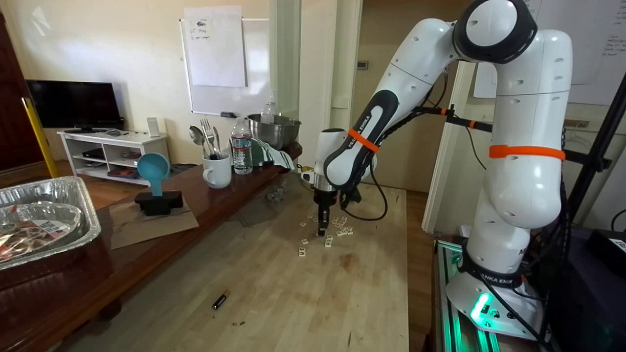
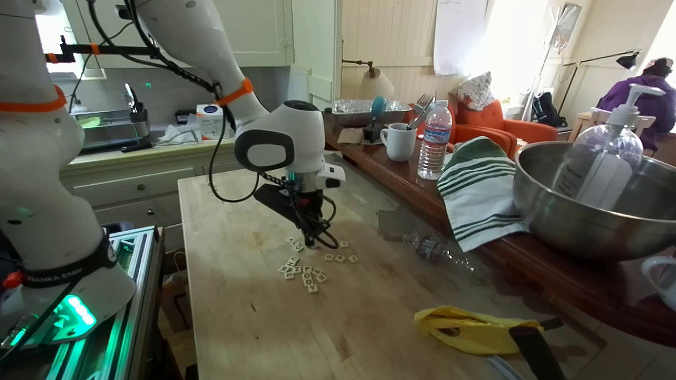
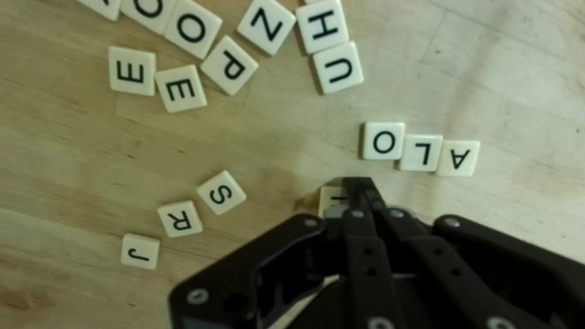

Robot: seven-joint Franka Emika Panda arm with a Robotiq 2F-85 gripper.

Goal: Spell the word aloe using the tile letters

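Small whitish letter tiles lie flat on the wooden table. In the wrist view, tiles O (image 3: 384,141), L (image 3: 421,153) and A (image 3: 458,158) form a touching, slightly stepped row, with A at the right end. Two E tiles, one at the left (image 3: 132,71) and its neighbor (image 3: 181,88), lie at the upper left. My gripper (image 3: 358,183) points down with its fingers together and nothing visible between them. Its tips lie over the right part of a tile (image 3: 325,201) whose letter is mostly hidden. The gripper also shows low over the tiles in both exterior views (image 1: 321,231) (image 2: 310,244).
Other tiles include U (image 3: 338,67), P (image 3: 229,65), S (image 3: 221,192), R (image 3: 180,218) and J (image 3: 140,251). A battery (image 1: 221,299), a clear bottle (image 2: 430,247) and a yellow object (image 2: 470,330) lie on the table. A raised dark wooden counter (image 1: 142,259) runs alongside.
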